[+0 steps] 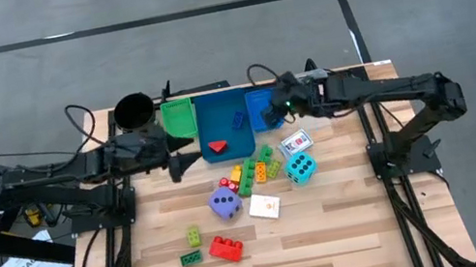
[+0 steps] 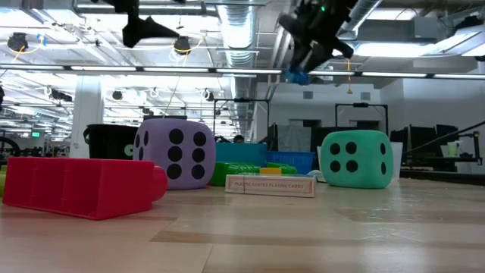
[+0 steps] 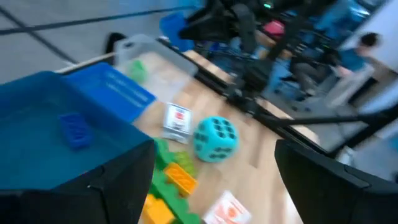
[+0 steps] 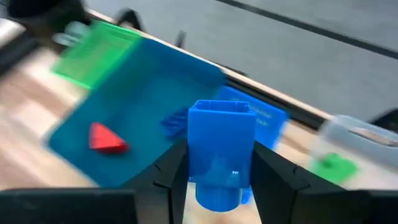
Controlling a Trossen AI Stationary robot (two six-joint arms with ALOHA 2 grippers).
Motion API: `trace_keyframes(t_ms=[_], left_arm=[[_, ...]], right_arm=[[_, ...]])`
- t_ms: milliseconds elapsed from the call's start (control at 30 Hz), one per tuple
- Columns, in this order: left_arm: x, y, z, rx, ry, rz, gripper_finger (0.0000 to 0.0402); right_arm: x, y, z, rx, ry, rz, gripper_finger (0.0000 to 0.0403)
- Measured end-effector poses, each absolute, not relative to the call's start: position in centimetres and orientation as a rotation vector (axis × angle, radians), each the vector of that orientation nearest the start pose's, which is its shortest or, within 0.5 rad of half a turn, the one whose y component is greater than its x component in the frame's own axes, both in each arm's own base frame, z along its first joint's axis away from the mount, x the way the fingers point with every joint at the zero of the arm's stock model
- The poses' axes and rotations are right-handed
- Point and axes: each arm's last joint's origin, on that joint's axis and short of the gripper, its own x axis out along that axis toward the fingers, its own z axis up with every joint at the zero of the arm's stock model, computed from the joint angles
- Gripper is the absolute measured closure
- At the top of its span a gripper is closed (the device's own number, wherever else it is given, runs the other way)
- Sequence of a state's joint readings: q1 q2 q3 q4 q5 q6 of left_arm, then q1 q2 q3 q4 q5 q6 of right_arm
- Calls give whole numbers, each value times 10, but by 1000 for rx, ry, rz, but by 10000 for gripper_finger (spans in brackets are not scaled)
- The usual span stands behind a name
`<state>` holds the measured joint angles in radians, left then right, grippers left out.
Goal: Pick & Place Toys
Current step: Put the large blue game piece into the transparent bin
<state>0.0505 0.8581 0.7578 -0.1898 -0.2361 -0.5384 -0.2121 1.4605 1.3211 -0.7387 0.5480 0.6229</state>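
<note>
Clamped between the right gripper's (image 4: 217, 177) two dark fingers (image 4: 171, 171) was a blue brick (image 4: 219, 149), filling the middle of the right wrist view. Its long axis ran in line with the fingers, the open hollow end pointing away from the wrist and a round stud showing at the near end. Seen from table height, the brick hung below the gripper, well clear of the tabletop.

Under and beyond that grip lay the big blue tray (image 1: 221, 122), holding a red wedge-shaped piece (image 1: 218, 146) and a small blue brick (image 1: 239, 120). A green tray (image 1: 179, 117) stood against one side of it, a smaller blue tray (image 1: 258, 108) against the other, and a clear tray (image 4: 364, 134) with a green piece (image 4: 334, 166) inside sat farther off. From above, the right gripper hovered over the smaller blue tray.

Across the big tray, the left gripper (image 1: 180, 166) hung in the air with its fingers spread wide and nothing between them, beside the tray's left front corner and near a black cup (image 1: 134, 111).

On the wood in front of the trays lay the loose toys: a teal dice cube (image 1: 300, 169), a purple dice cube (image 1: 225, 204), two white cards (image 1: 265, 207), a cluster of green, yellow and orange bricks (image 1: 254, 171), and nearer the front edge a red brick (image 1: 227, 247), a small green brick (image 1: 191, 258) and a yellow-green brick (image 1: 194, 235).
</note>
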Motion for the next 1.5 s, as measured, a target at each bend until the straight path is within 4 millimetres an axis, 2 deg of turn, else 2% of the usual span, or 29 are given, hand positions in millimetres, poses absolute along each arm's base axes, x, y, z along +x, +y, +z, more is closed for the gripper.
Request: trace_keyframes(t_ms=[200, 300, 533, 633, 933, 1267, 1500], left_arm=[[205, 38, 303, -534, 180, 457, 78], [212, 49, 300, -545, 171, 479, 78], [217, 68, 291, -629, 197, 480, 78], [217, 73, 289, -632, 199, 501, 78], [214, 86, 289, -653, 170, 556, 78], [208, 98, 289, -660, 152, 612, 78], [207, 101, 289, -665, 147, 625, 78]], right_arm=[[270, -111, 306, 431, 676, -1049, 266], [259, -127, 293, 450, 714, -1068, 261], [234, -165, 258, 532, 721, -1040, 268], [224, -175, 255, 533, 741, -1058, 263], [196, -195, 236, 636, 821, -1032, 264], [180, -207, 234, 645, 869, -1029, 263], [177, -208, 233, 660, 873, -1033, 218]])
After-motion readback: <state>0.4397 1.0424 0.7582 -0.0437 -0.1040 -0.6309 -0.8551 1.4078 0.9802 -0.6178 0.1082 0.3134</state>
